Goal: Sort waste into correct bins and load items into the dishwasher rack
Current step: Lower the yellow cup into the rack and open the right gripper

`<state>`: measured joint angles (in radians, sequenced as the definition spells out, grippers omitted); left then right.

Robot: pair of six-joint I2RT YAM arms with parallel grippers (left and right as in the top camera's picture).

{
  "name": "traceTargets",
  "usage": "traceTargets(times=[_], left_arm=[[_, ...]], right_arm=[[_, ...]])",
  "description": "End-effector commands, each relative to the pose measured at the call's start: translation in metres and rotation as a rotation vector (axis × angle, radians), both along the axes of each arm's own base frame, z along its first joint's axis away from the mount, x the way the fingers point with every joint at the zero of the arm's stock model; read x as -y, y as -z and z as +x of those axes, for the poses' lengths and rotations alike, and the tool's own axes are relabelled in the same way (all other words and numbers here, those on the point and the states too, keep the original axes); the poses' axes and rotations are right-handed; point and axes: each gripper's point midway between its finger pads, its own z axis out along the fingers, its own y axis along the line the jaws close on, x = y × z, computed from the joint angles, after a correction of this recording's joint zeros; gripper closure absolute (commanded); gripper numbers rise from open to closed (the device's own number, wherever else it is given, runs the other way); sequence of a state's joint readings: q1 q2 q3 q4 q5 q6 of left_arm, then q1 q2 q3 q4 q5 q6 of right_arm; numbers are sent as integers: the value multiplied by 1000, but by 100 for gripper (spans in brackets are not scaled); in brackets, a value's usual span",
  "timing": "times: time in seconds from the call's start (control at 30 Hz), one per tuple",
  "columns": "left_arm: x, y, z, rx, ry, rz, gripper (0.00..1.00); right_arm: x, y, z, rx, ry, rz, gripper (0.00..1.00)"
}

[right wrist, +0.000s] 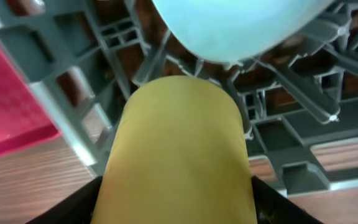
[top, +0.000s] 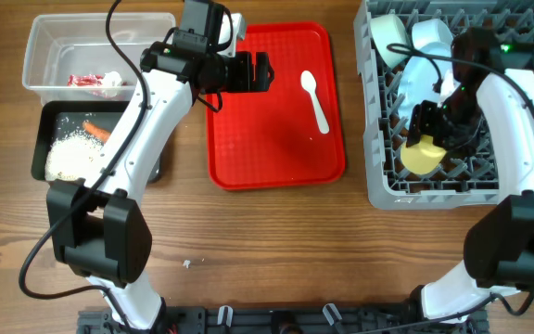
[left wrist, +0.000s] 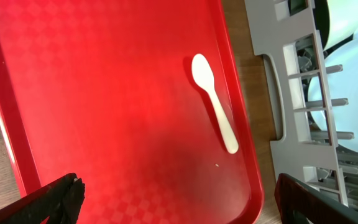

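Right end effector (right wrist: 176, 208) pinches the yellow cup (right wrist: 179, 143) by its sides, down at the dishwasher rack (top: 376, 139). Looks like light, smooth plastic, probably slippery. Left end effector (left wrist: 182, 199) hangs spread wide above the red tray (left wrist: 73, 93), with the white spoon (left wrist: 215, 112) lying nearby.

The yellow cup (right wrist: 179, 155) is blurry and runs off the bottom edge of the right wrist view; the blue plate (right wrist: 235, 25) runs off its top. Overhead, the right arm (top: 517, 111) hides part of the rack (top: 375, 176).
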<state>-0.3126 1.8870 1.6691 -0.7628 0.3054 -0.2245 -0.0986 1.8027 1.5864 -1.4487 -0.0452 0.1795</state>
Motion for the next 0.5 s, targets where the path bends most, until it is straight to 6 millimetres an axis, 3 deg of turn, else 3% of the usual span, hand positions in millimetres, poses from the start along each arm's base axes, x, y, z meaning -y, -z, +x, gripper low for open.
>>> traceTargets(times=[0.0, 0.13, 0.47], left_arm=[[0, -6, 1, 22, 4, 7, 0], [0, -6, 1, 22, 4, 7, 0], [0, -6, 1, 22, 4, 7, 0]], right_arm=[[1, 25, -8, -49, 3, -11, 37], [1, 36, -14, -69, 2, -9, 37], [0, 36, -15, -69, -1, -6, 37]])
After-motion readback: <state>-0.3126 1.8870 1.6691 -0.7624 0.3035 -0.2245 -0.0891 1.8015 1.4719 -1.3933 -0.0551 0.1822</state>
